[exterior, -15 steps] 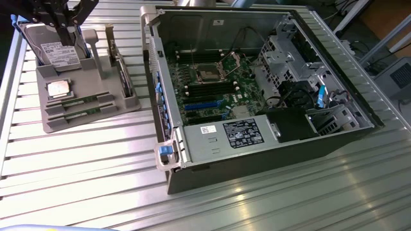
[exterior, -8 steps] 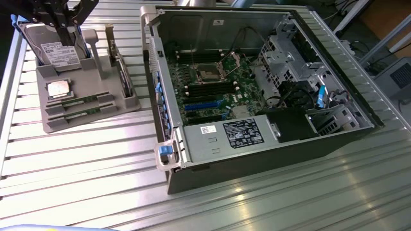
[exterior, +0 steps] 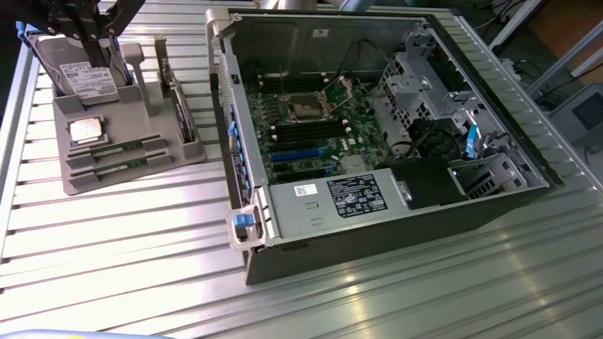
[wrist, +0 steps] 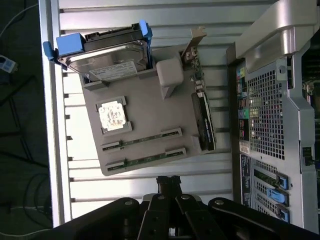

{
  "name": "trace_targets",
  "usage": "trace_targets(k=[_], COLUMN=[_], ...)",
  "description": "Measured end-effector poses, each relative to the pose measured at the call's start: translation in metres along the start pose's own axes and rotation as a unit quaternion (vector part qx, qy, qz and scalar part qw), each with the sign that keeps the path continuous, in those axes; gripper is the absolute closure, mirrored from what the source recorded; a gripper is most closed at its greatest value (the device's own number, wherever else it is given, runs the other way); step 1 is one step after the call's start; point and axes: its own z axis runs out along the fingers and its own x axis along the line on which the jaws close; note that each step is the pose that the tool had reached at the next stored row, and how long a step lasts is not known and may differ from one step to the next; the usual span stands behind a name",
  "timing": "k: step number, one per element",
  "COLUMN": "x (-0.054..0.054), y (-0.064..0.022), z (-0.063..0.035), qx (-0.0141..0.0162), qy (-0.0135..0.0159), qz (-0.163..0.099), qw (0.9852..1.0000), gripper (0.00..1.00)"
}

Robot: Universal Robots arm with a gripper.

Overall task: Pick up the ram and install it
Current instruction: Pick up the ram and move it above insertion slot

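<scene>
Claw [exterior: 97, 51] in upper left of exterior view, hanging over hard drive [exterior: 85, 79] at back of grey tray [exterior: 183, 150]. In wrist view, fingertips [wrist: 165, 184] seem pressed together, nothing between them. Ram [exterior: 117, 148] lies flat in tray slot, second stick [exterior: 123, 167] just beside it, silver CPU chip [exterior: 87, 129] near. Open computer case [exterior: 311, 212] at exterior view's right, well apart from claw.

Lab/workshop: slatted alu bench [exterior: 113, 233], open PC case [exterior: 396, 233] (parts jig [exterior: 141, 131] beside)
</scene>
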Motion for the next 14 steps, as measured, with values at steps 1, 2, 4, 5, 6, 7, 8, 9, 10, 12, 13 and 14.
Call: trace_targets(k=[1,2,4,5,6,7,8,9,10,12,13,14], x=[0.0,0.0,0.0,0.0,0.0,0.0,0.0,0.0,0.0,0.0,0.0,0.0], y=[0.0,0.0,0.0,0.0,0.0,0.0,0.0,0.0,0.0,0.0,0.0,0.0], z=[0.0,0.0,0.0,0.0,0.0,0.0,0.0,0.0,0.0,0.0,0.0,0.0], qx=[-0.0004,-0.0008,-0.0012,-0.0012,-0.0013,-0.0014,-0.0015,-0.0016,-0.0017,-0.0019,-0.0019,-0.002], qy=[0.0008,0.0015,0.002,0.0022,0.0023,0.0026,0.003,0.0032,0.0034,0.0039,0.004,0.0042], qz=[-0.018,-0.034,-0.047,-0.051,-0.055,-0.06,-0.07,-0.075,-0.081,-0.091,-0.093,-0.099], qw=[0.9998,0.9994,0.9989,0.9987,0.9985,0.9982,0.9976,0.9972,0.9967,0.9958,0.9956,0.9951], gripper=[0.89,0.89,0.89,0.89,0.89,0.89,0.89,0.89,0.89,0.89,0.89,0.89])
